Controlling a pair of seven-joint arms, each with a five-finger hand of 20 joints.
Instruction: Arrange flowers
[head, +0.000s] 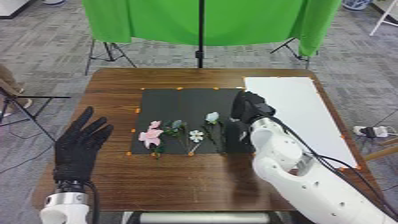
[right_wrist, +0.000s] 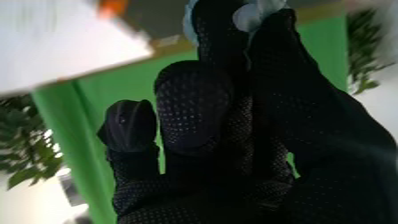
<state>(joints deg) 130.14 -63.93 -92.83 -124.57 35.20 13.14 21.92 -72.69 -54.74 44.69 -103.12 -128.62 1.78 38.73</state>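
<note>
OK so, flower arranging on a brown table (head: 204, 192). Got pink flowers (head: 151, 135), a grey-green bloom (head: 176, 124), a white daisy-like flower (head: 196, 136) and a white rose-like flower (head: 211, 117) lying on a black sheet (head: 182, 104), between the table's middle and far edge. Blooms mostly toward the far edge, stems toward the near one, probably to keep stems easy to grab. Spaced side by side too, likely to allow picking one at a time.

Right hand (head: 252, 106) above the seam between the black sheet and a white sheet (head: 298, 107), the latter running along the table's right edge up near the far right corner. Finger and thumb pinched together on a pale bluish flower (right_wrist: 252, 19), pretty lightly, presumably to spare the petals. Probably mid-transfer, so near the end. Next, would lower gently onto the black sheet; could slip or twist in that grip.

Left hand (head: 82, 145) over the table's left edge, fingers straight and slightly apart, holding nothing. Likely parked there to stay out of the way.

No readable labels or writing.
</note>
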